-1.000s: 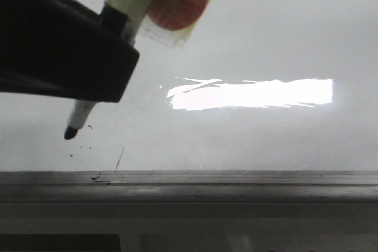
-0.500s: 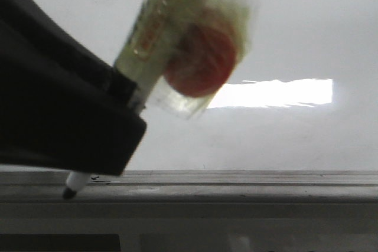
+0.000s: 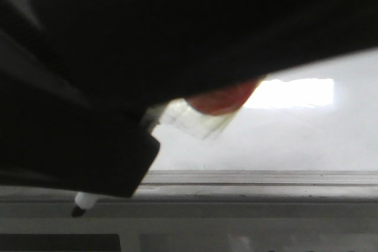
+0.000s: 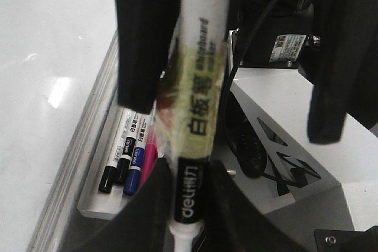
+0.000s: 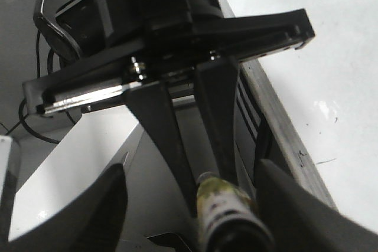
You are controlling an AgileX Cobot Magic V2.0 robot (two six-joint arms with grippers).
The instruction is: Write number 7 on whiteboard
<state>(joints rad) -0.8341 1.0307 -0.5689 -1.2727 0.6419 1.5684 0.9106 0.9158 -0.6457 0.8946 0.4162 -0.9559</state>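
Marker clamped by left tool; spare markers wrist-view only.

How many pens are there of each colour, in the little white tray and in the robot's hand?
Black-capped white markers in the white tray: 2
Blue-capped white marker in the tray: 1
Pink marker in the tray: 1
White whiteboard marker with black collar, held in the left gripper: 1
Total: 5

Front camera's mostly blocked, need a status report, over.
Left tool shut on marker. Right tool open, straddling marker. Tip off whiteboard, past rail; no 7 seen. Arm blocks front view.
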